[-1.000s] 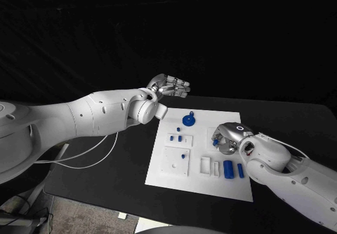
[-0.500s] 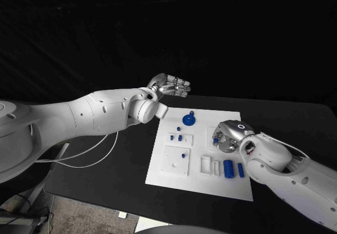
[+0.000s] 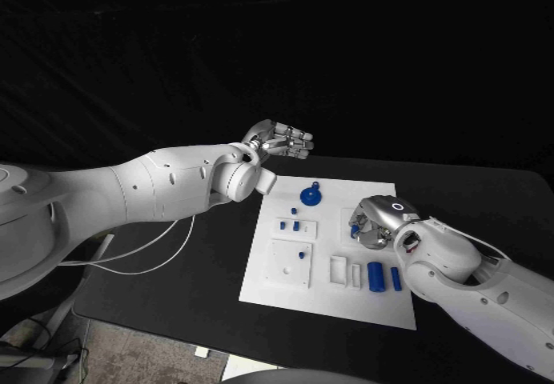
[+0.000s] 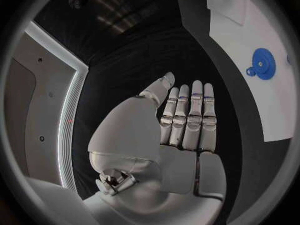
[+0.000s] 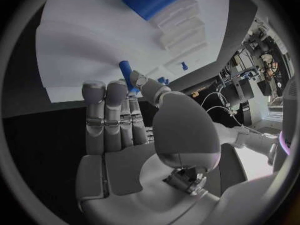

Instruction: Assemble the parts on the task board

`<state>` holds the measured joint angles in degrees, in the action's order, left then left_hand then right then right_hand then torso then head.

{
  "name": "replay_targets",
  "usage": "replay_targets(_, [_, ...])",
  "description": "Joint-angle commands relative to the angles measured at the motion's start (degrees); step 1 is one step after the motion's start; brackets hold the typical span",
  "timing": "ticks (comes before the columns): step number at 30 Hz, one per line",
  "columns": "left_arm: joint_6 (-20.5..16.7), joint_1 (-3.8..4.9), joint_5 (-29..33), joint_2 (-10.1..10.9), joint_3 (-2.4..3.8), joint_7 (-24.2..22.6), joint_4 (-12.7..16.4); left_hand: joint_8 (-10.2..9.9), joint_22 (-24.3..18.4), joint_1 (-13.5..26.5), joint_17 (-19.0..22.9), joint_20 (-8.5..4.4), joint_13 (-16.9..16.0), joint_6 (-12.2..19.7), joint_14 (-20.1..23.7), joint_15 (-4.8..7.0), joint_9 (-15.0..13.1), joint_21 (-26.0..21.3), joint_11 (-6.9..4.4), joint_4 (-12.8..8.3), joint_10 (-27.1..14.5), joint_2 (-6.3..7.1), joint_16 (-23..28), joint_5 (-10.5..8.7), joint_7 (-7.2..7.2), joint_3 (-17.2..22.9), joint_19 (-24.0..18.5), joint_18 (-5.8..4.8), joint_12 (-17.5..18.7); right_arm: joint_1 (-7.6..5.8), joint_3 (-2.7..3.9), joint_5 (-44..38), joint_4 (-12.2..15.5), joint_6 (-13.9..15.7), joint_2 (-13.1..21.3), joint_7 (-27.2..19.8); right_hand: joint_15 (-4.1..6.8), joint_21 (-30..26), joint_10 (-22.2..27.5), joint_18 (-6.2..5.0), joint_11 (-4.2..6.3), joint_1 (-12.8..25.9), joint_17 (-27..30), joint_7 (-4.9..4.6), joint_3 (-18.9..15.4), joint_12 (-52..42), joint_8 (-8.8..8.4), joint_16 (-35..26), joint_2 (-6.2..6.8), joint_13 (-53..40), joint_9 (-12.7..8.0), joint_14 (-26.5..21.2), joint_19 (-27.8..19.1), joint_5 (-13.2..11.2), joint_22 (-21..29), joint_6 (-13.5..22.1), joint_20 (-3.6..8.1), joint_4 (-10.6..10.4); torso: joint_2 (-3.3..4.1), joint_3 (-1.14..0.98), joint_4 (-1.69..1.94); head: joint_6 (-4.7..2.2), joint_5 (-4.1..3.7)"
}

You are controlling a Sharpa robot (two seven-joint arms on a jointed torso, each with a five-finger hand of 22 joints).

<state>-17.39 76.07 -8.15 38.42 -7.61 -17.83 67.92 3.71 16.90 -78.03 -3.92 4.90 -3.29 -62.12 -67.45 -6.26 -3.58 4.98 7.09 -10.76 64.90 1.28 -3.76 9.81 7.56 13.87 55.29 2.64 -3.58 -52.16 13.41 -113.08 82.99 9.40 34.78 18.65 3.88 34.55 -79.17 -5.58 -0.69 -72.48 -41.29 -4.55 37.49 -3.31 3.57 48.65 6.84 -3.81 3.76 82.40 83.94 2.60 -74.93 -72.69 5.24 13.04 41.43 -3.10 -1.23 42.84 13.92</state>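
Observation:
The white task board [image 3: 335, 304] lies in the middle of the table. My right hand [image 3: 371, 222] hovers over its right middle and pinches a small blue peg [image 5: 127, 76] between thumb and finger. My left hand [image 3: 281, 142] is raised behind the board's far left corner, fingers straight and side by side [image 4: 187, 117], holding nothing. A blue gear [image 3: 311, 195] sits near the board's far edge. Two blue cylinders [image 3: 375, 276] lie side by side near my right forearm. Small blue pegs [image 3: 298, 227] stand in white blocks on the board's left half.
White fixture blocks [image 3: 289, 264] and slotted holders [image 3: 337, 272] stand on the board. A white cable [image 3: 150, 256] loops over the black table at the left. The board's near end is bare.
My right hand has shifted very slightly over the board with the peg in its pinch. The left hand has stayed where it was.

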Motion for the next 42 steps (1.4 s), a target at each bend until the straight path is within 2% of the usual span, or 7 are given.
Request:
replay_targets(1, [0.8, 0.11, -0.28, -0.08, 0.04, -0.22, 0.01, 0.0, -0.05, -0.69, 0.04, 0.32, 0.0, 0.0, 0.4, -0.06, -0.02, 0.22, 0.07, 0.22, -0.33, 0.1, 0.17, -0.15, 0.06, 0.02, 0.13, -0.64, 0.1, -0.05, 0.24, 1.65, 0.96, 1.74, 0.21, 0.4, 0.43, 0.34, -0.62, 0.51, 0.03, 0.08, -0.09, 0.39, 0.31, -0.19, 0.13, -0.35, -0.41, 0.01, 0.64, 0.12, 2.85, 0.23, -4.0, -0.98, 0.45, -0.05, -0.01, 0.01, 0.01, -0.01, 0.11])
replay_targets(11, [0.85, 0.11, -0.31, -0.1, 0.04, -0.13, -0.09, 0.0, -0.08, -0.78, 0.05, 0.29, 0.0, -0.02, 0.39, -0.06, -0.02, 0.3, 0.06, 0.18, -0.31, 0.04, 0.18, -0.04, 0.05, 0.13, 0.1, -0.63, 0.1, -0.06, 3.04, 13.48, 3.22, 0.57, 1.15, 0.54, 0.42, 0.37, -0.55, 0.24, 0.0, 0.39, -0.2, 0.35, 0.11, -0.19, 0.12, -0.58, -0.75, -0.01, 0.74, 0.23, 2.79, 0.29, -3.98, -0.88, 0.44, 0.22, -0.02, 0.1, -0.07, -0.03, 0.18])
replay_targets(16, [0.81, 0.11, -0.32, -0.1, 0.04, -0.1, -0.17, 0.0, -0.08, -0.78, 0.05, 0.29, 0.0, -0.02, 0.39, -0.06, -0.02, 0.3, 0.06, 0.18, -0.31, 0.04, 0.18, -0.04, 0.05, 0.13, 0.1, -0.63, 0.1, -0.06, 3.62, 17.21, 5.04, 0.31, 1.36, 0.08, 0.42, 0.25, -0.56, 0.14, 0.02, 0.43, -0.21, 0.36, -0.13, -0.18, 0.13, -0.68, -0.96, -0.01, 0.79, 0.23, 2.78, 0.3, -3.95, -0.87, 0.4, 0.35, -0.01, 0.06, -0.12, 0.16, 0.55])
replay_targets(21, [0.79, 0.11, -0.33, -0.2, 0.04, -0.08, -0.38, 0.0, -0.08, -0.78, 0.05, 0.29, 0.0, -0.02, 0.39, -0.06, -0.02, 0.3, 0.06, 0.18, -0.31, 0.04, 0.18, -0.04, 0.05, 0.13, 0.1, -0.63, 0.1, -0.06, 3.55, 17.59, 6.16, 0.31, 0.78, -0.43, 0.4, 0.24, -0.54, 0.13, 0.01, 0.46, -0.22, 0.34, -0.29, -0.19, 0.12, -0.73, -1.1, -0.02, 0.81, 0.26, 2.76, 0.31, -3.96, -0.84, 0.38, 0.42, -0.07, 0.06, -0.15, 0.32, 0.91])
replay_targets(28, [0.8, 0.11, -0.33, -0.65, 0.04, -0.07, -0.78, 0.0, -0.08, -0.78, 0.05, 0.29, 0.0, -0.02, 0.39, -0.06, -0.02, 0.3, 0.06, 0.18, -0.31, 0.04, 0.18, -0.04, 0.05, 0.13, 0.1, -0.63, 0.1, -0.04, 1.82, 13.99, 7.62, 0.81, -1.23, -1.23, 0.4, 0.26, -0.53, 0.13, 0.01, 0.47, -0.22, 0.34, -0.3, -0.19, 0.13, -0.74, -1.11, -0.02, 0.81, 0.26, 2.76, 0.31, -3.96, -0.84, 0.38, 0.43, -0.12, 0.13, -0.13, 0.42, 1.64])
replay_targets(37, [0.89, 0.11, -0.31, -1.33, 0.03, -0.07, -1.23, 0.0, -0.08, -0.78, 0.05, 0.29, 0.0, -0.02, 0.39, -0.06, -0.02, 0.3, 0.06, 0.18, -0.31, 0.04, 0.18, -0.04, 0.05, 0.13, 0.1, -0.63, 0.1, 0.02, -2.28, 6.32, 9.1, 2.05, -4.1, -2.0, 0.41, 0.18, -0.57, 0.12, 0.01, 0.42, -0.27, 0.37, -0.47, -0.19, 0.15, -0.82, -1.24, 0.0, 0.84, 0.28, 2.78, 0.25, -3.96, -0.9, 0.36, 0.8, 0.01, 0.13, -0.06, 1.02, 2.91])
replay_targets(42, [0.95, 0.11, -0.3, -1.69, 0.02, -0.06, -1.4, 0.0, -0.08, -0.78, 0.05, 0.29, 0.0, -0.02, 0.39, -0.06, -0.02, 0.3, 0.06, 0.18, -0.31, 0.04, 0.18, -0.04, 0.05, 0.13, 0.1, -0.63, 0.1, 0.08, -4.23, 3.08, 9.52, 2.41, -5.28, -2.27, 0.43, 0.17, -0.63, 0.16, 0.04, 0.43, -0.3, 0.4, -0.5, -0.18, 0.14, -0.82, -1.21, 0.02, 0.83, 0.3, 2.8, 0.23, -3.95, -0.97, 0.38, 0.84, 0.01, 0.11, -0.04, 1.25, 3.22])
